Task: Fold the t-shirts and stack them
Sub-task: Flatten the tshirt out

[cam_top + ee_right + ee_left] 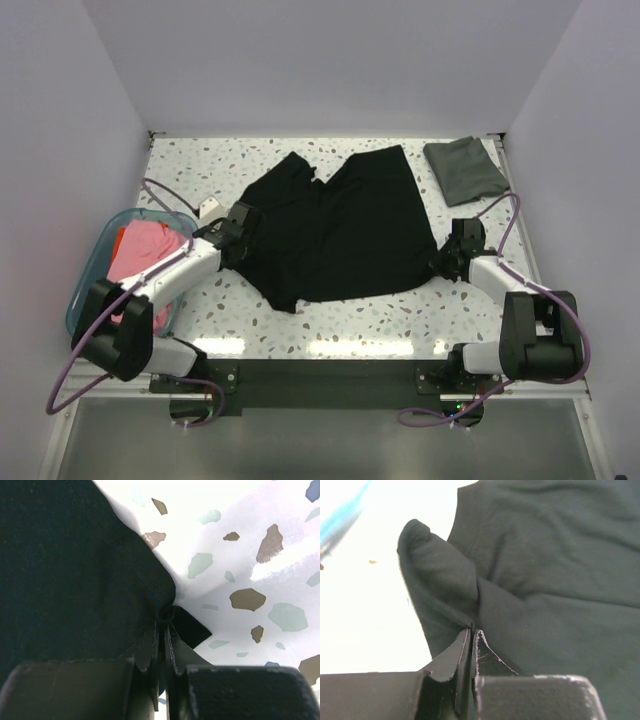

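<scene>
A large black t-shirt (340,230) lies spread and rumpled across the middle of the speckled table. My left gripper (237,228) is shut on its left edge; in the left wrist view the cloth (545,580) bunches into a fold at the closed fingertips (472,630). My right gripper (450,255) is shut on the shirt's right corner; the right wrist view shows black cloth (75,570) pinched at the tips (164,622). A dark grey-green t-shirt (466,168) lies folded at the back right. Pink and orange-red shirts (145,250) sit in the tub.
A translucent teal plastic tub (95,265) stands at the table's left edge beside my left arm. A small white object (209,208) lies next to the left gripper. White walls enclose the table on three sides.
</scene>
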Controlling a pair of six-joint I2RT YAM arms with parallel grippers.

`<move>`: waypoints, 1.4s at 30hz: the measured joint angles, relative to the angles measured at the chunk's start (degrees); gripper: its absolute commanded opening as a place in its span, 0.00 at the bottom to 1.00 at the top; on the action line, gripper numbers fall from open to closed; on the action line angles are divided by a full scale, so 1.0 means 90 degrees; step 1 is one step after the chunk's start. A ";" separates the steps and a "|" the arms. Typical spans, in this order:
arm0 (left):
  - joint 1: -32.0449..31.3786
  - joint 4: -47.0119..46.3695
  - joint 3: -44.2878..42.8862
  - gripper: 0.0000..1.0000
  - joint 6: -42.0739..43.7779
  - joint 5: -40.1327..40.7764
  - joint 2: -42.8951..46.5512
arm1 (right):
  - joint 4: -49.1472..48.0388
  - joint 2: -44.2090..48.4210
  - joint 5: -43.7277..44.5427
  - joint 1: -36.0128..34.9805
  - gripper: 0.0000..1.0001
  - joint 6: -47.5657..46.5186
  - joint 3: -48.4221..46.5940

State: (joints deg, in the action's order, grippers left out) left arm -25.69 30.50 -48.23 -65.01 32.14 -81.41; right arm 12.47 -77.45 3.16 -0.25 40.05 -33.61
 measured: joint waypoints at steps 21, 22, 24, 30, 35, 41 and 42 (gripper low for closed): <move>0.0272 0.0160 0.0007 0.00 0.1773 -0.0612 0.4260 | 0.2951 0.3519 0.0338 -0.0007 0.00 -0.0022 -0.2431; 0.0272 0.0219 -0.0124 0.00 0.1809 -0.0610 0.4464 | 0.3060 0.3594 0.0408 -0.0007 0.00 -0.0029 -0.2803; 0.0272 0.0321 -0.0503 0.00 0.1853 -0.0595 0.4714 | 0.3410 0.3655 0.0580 -0.0007 0.00 -0.0073 -0.3810; 0.0272 0.0279 -0.2327 0.00 0.2025 -0.0542 0.4826 | 0.3798 0.3313 0.0831 -0.0007 0.00 -0.0311 -0.6533; 0.0272 -0.0121 -0.3288 0.00 0.2205 -0.0522 0.4403 | 0.3667 0.2664 0.0789 -0.0007 0.00 -0.0563 -0.7543; 0.0291 -0.1224 -0.3774 0.00 0.2555 -0.0605 0.2696 | 0.2926 0.1059 0.0182 -0.0005 0.00 -0.0811 -0.7601; 0.0313 -0.1455 -0.3883 0.00 0.2647 -0.0675 0.2222 | 0.2693 0.0716 0.0034 -0.0005 0.00 -0.0821 -0.7599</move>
State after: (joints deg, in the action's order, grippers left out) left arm -22.87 17.41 -83.18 -41.19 26.06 -61.41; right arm 36.71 -71.00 3.46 -0.30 32.67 -102.00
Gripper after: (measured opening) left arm 0.048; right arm 0.033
